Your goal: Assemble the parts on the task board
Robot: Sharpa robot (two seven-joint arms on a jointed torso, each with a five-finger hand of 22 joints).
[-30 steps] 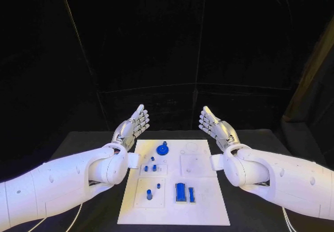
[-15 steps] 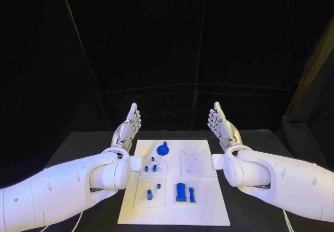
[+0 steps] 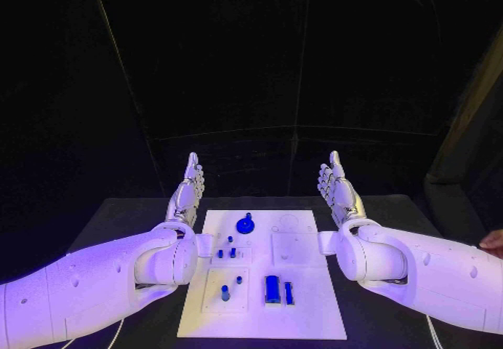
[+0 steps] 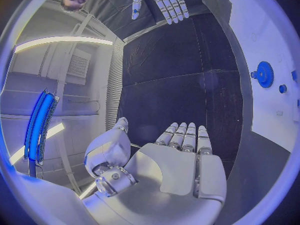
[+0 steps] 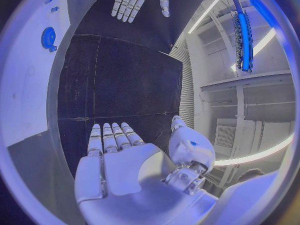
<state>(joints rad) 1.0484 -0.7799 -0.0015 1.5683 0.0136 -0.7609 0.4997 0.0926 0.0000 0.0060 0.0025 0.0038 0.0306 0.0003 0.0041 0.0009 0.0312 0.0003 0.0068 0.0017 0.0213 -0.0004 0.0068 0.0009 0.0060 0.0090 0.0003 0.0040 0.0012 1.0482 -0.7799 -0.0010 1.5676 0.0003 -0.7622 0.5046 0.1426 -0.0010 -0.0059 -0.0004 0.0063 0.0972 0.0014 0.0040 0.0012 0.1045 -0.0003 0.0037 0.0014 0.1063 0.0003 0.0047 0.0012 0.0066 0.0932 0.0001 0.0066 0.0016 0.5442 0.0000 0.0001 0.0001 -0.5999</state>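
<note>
Head view: the task board [image 3: 262,320] lies at lower centre on the black table [image 3: 115,214], blue parts [image 3: 272,289] upon it; the left hand [image 3: 185,193] rises left of it, the right hand [image 3: 337,190] right of it, both flat, fingers straight, holding nothing.

Left wrist view: the left hand [image 4: 178,162] lies open-palmed and bare; a blue gear [image 4: 264,74] sits on the board at the right edge.

Right wrist view: the right hand [image 5: 115,162] is likewise flat, nothing in it; the gear [image 5: 48,37] shows at upper left.

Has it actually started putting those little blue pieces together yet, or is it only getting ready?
Only getting ready, by the look of it. The left hand and right hand are raised beyond the task board, fingers straight, holding nothing. The blue parts, including a round gear-like one, sit untouched on the board. Seemingly all the assembling remains.
</note>
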